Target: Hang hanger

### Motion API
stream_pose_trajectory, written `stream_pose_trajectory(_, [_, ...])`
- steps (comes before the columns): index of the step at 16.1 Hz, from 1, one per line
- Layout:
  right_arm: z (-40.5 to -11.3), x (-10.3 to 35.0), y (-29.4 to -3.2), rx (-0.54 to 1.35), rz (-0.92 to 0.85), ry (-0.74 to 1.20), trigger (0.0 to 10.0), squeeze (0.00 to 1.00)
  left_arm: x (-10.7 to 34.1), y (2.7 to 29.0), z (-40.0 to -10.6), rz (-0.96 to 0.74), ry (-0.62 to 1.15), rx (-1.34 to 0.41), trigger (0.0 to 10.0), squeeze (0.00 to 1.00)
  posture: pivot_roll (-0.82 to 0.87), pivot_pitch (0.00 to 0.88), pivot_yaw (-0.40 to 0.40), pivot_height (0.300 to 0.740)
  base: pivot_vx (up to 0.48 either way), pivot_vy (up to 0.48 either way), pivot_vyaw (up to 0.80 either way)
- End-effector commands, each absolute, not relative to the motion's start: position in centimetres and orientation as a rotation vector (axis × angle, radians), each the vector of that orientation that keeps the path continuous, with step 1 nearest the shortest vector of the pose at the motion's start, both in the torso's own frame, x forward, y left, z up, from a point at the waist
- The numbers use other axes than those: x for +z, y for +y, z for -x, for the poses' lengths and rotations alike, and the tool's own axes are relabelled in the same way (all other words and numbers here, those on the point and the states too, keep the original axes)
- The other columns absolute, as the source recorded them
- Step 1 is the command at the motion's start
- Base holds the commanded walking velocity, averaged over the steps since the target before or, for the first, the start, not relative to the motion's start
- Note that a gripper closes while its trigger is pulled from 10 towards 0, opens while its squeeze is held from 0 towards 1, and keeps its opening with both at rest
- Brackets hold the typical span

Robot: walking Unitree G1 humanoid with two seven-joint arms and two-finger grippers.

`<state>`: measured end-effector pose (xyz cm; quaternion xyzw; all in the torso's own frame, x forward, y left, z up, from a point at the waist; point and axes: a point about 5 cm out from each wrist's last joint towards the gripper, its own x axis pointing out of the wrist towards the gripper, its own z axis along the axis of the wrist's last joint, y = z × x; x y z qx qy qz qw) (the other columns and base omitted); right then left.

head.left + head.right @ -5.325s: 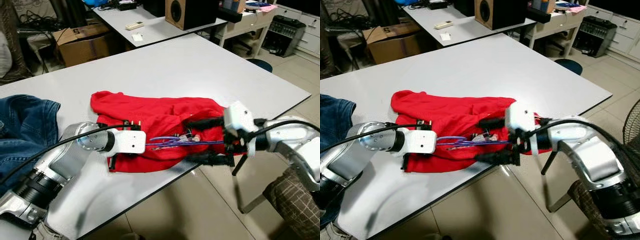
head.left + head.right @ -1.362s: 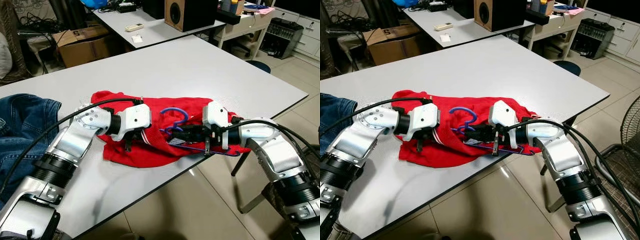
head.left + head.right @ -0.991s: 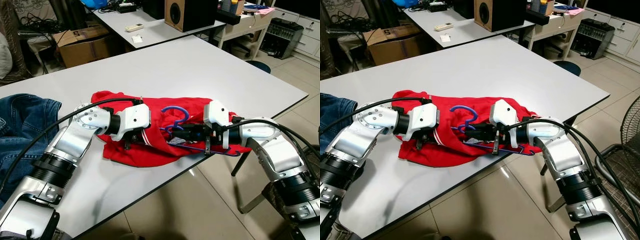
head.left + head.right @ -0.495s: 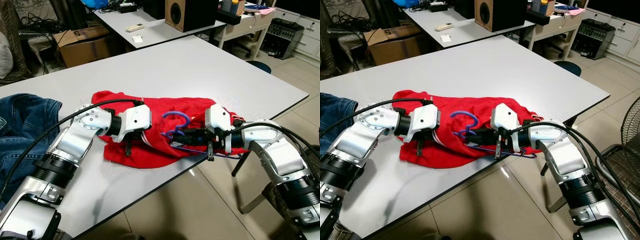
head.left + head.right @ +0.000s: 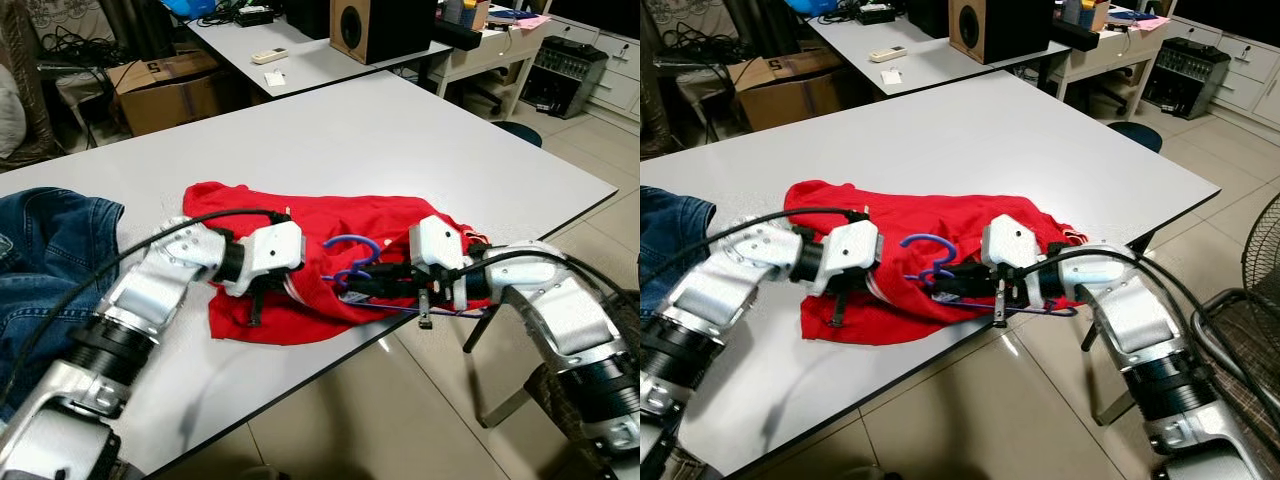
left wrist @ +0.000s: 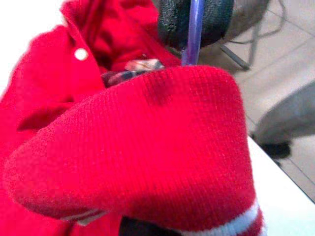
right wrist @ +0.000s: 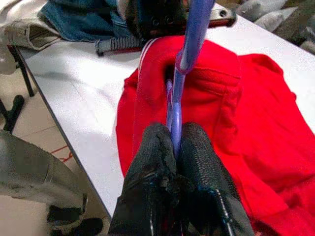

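A red knit garment [image 5: 300, 225] lies crumpled near the front edge of the white table [image 5: 380, 130]. A purple hanger [image 5: 352, 246] rests on it, hook curled upward, and its lower bar [image 5: 1045, 311] pokes out past the table edge. My right gripper [image 5: 362, 284] is shut on the hanger's neck; the right wrist view shows the fingers [image 7: 157, 157] pinching the purple rod [image 7: 189, 34]. My left gripper [image 5: 262, 290] is shut on the garment's white-striped collar [image 6: 147, 147], just left of the hanger.
Blue jeans [image 5: 45, 255] lie at the table's left end. Behind it is another table with a speaker [image 5: 372, 25] and a cardboard box [image 5: 165, 85]. A fan cage [image 5: 1252, 290] and a metal leg [image 5: 478, 320] are on the tiled floor to the right.
The right gripper and hanger have slid a little toward the left gripper and the collar. The left arm has risen a little over the table.
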<state>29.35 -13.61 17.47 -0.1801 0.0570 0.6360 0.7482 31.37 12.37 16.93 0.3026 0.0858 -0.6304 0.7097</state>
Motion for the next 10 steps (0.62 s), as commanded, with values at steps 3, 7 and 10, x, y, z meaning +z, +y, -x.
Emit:
stream_pose_trajectory(3, [-29.2,19.0,-14.1,1.399,0.362,0.059,10.0,1.0,16.8,13.4,-31.8,-0.66,0.19,-1.293,0.0,0.0,0.0,0.0,0.068,0.74,0.0,0.0,0.0])
stream_pose_trajectory(7, [-28.1,22.9,-17.0,1.387,0.242,-0.027,10.0,1.0,16.1,14.6,-31.9,-0.632,0.232,-1.227,0.0,0.0,0.0,0.0,0.065,0.74,0.0,0.0,0.0])
stream_pose_trajectory(10, [-26.9,26.2,-19.9,1.311,0.178,-0.108,10.0,1.0,15.7,15.3,-32.1,-0.615,0.256,-1.154,0.0,0.0,-0.01,0.0,0.083,0.74,0.0,0.0,0.0])
